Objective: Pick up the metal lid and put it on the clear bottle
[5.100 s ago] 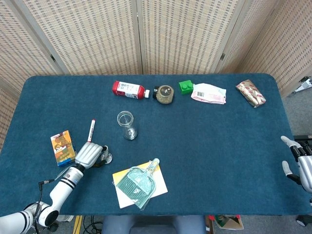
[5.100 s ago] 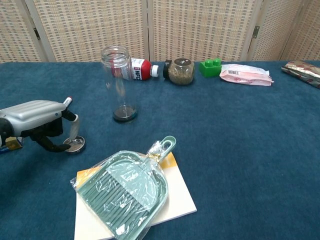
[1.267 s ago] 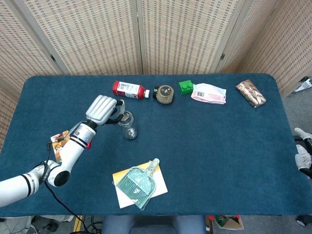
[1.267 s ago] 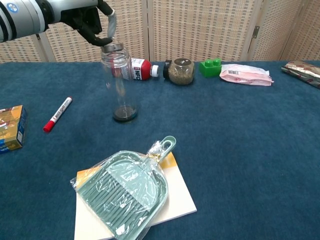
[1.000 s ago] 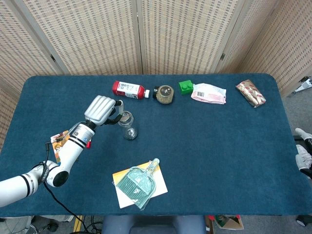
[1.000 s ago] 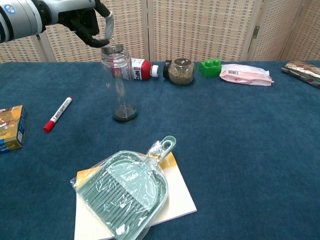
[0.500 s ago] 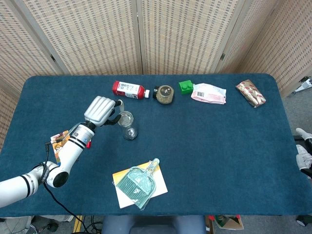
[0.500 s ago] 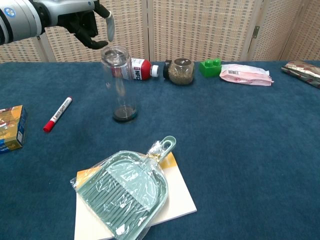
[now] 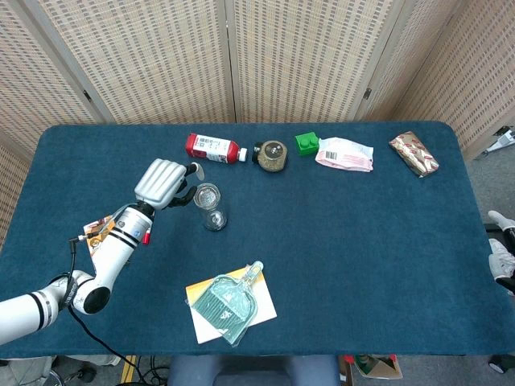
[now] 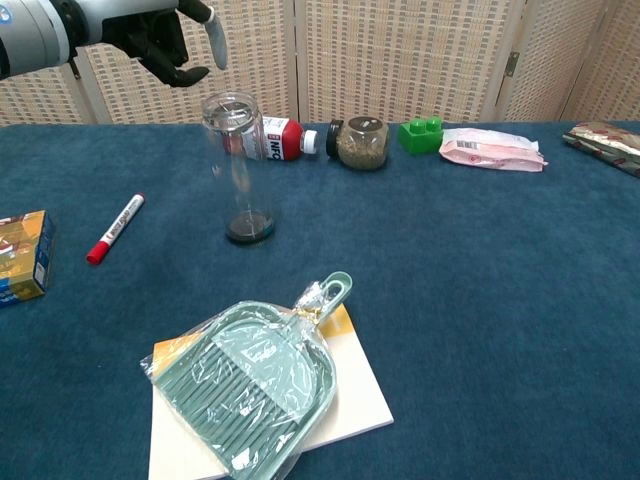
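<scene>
The clear bottle (image 10: 235, 170) stands upright on the blue table, left of centre. The metal lid (image 10: 232, 103) sits on its mouth; from above, the lid (image 9: 207, 193) shows as a silvery ring on the bottle (image 9: 212, 215). My left hand (image 10: 165, 35) hovers above and to the left of the bottle, fingers apart, holding nothing and clear of the lid. In the head view the left hand (image 9: 161, 183) is just left of the bottle. Only a sliver of my right hand (image 9: 500, 256) shows at the far right edge, fingers spread and empty.
A red marker (image 10: 114, 229) and a small box (image 10: 22, 258) lie left of the bottle. A green dustpan (image 10: 250, 385) on a pad lies in front. Behind are a red-labelled bottle (image 10: 282, 138), a spice jar (image 10: 361, 142), a green block (image 10: 421, 133) and snack packets (image 10: 492, 149).
My left hand has let go of the lid on the bottle's mouth, then opened and drawn back up and to the left. The bottle has stayed put.
</scene>
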{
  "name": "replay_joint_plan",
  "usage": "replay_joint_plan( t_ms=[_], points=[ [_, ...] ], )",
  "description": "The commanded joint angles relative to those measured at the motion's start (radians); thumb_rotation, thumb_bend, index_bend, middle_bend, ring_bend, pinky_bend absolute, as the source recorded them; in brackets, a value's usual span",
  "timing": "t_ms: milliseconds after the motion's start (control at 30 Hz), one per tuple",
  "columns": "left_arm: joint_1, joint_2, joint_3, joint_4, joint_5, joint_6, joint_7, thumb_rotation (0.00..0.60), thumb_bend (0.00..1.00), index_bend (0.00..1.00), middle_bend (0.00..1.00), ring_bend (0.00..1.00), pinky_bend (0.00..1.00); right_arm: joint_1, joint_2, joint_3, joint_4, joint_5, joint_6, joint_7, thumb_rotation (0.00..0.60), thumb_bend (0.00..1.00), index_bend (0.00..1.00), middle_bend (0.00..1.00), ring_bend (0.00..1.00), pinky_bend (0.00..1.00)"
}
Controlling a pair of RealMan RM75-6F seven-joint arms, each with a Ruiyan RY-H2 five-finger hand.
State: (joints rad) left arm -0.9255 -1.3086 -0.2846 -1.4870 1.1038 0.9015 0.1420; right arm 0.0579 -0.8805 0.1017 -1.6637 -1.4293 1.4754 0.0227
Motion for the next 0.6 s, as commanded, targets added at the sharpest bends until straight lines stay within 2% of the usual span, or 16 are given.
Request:
replay_joint_plan(
  t_ms=[33, 133, 200, 300, 333, 600],
  points=[
    [0.01, 0.029, -0.002, -0.036, -0.01, -0.019, -0.028, 0.6, 0.48, 0.43, 1.0, 1.0, 1.0, 0.001, 0.0, 0.0, 0.0, 0.0, -0.001, 0.0, 0.6, 0.44, 0.17, 0.26, 0.18, 0.32],
    [0.014, 0.053, 0.002, -0.065, -0.003, -0.035, -0.041, 0.594, 0.54, 0.43, 1.0, 1.0, 1.0, 0.002, -0.001, 0.0, 0.0, -0.001, -0.003, -0.001, 0.6, 0.44, 0.17, 0.26, 0.18, 0.32],
    [0.014, 0.065, 0.01, -0.081, 0.0, -0.047, -0.037, 0.548, 0.58, 0.43, 1.0, 1.0, 1.0, 0.003, -0.001, 0.001, -0.001, -0.002, -0.003, -0.002, 0.6, 0.44, 0.17, 0.26, 0.18, 0.32],
    [0.008, 0.076, 0.017, -0.096, -0.013, -0.069, -0.028, 0.396, 0.61, 0.4, 1.0, 1.0, 1.0, 0.003, 0.0, 0.001, -0.003, -0.005, -0.001, -0.003, 0.6, 0.44, 0.17, 0.26, 0.18, 0.32],
    [0.005, 0.078, 0.018, -0.099, -0.019, -0.075, -0.023, 0.372, 0.62, 0.39, 1.0, 1.0, 1.0, 0.003, 0.001, 0.001, -0.004, -0.005, 0.0, -0.004, 0.6, 0.44, 0.17, 0.26, 0.18, 0.32],
    [-0.005, 0.08, 0.026, -0.102, -0.044, -0.083, 0.002, 0.349, 0.64, 0.36, 1.0, 1.0, 1.0, -0.005, 0.004, -0.002, -0.008, -0.003, 0.009, -0.004, 0.6, 0.44, 0.17, 0.26, 0.18, 0.32]
  ],
)
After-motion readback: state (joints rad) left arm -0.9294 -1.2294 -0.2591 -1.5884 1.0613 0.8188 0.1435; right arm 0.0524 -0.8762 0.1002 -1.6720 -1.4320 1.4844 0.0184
